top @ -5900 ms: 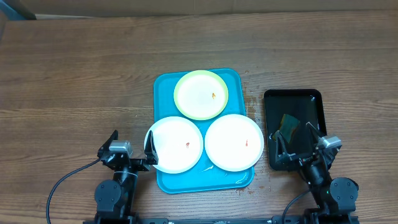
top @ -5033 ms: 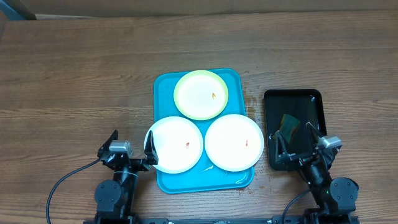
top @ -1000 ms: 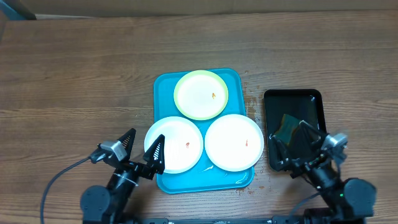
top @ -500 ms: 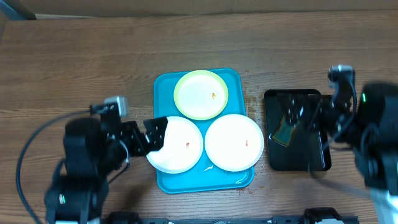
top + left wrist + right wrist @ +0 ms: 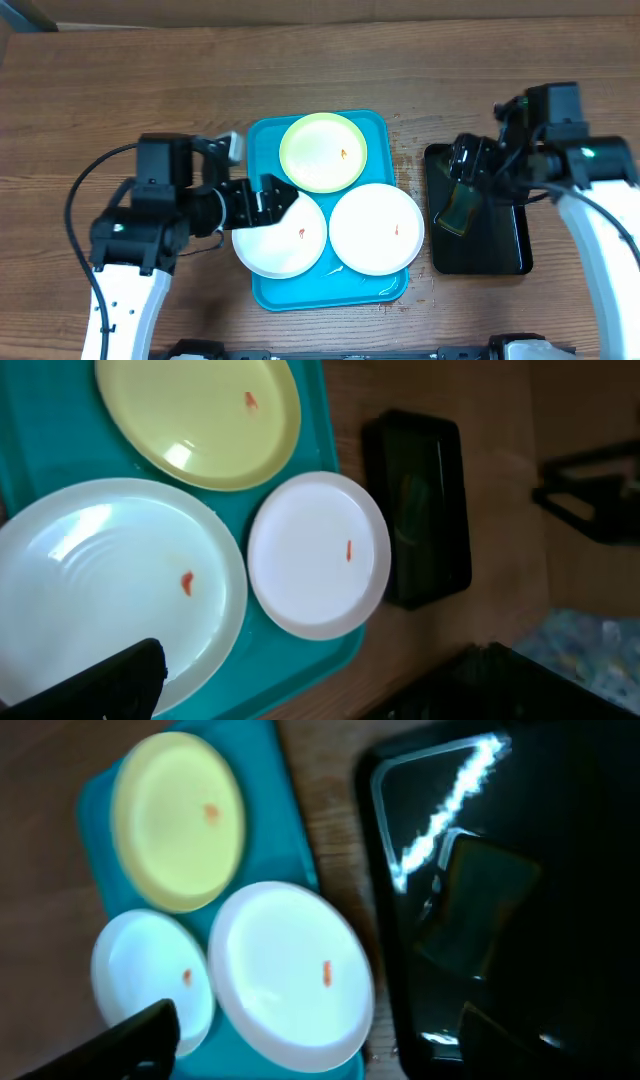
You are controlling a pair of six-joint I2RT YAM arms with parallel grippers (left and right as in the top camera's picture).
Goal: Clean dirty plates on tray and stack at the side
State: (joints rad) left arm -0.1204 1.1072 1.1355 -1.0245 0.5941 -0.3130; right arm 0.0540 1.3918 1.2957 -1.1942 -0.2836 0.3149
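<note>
tray (image 5: 262, 135): turquoise, flat on the wooden tabletop (image 5: 130, 90), between the two arms; all three plates lie in it, side by side, none stacked.
yellow-green plate (image 5: 323, 151): at the far end of the tray, with one orange speck right of its centre.
left white plate (image 5: 285, 245): at the near-left corner, its rim reaching past the tray's left edge; one red speck near its middle.
right white plate (image 5: 376, 228): at the near-right corner, just beside the other two plates; one orange speck right of centre.
left pincer (image 5: 272, 194): over the far-left rim of the left white plate; the wrist view shows its fingers spread wide and holding nothing. It does not touch the plate.
right pincer (image 5: 468, 170): over the far-left part of the black tray (image 5: 500, 265), fingers spread wide, nothing between them.
black tray: smaller, on the tabletop to the right of the turquoise tray, a strip of wood between them.
dark green pad (image 5: 455, 210): lies inside the black tray, at its left side, just below the right pincer.
</note>
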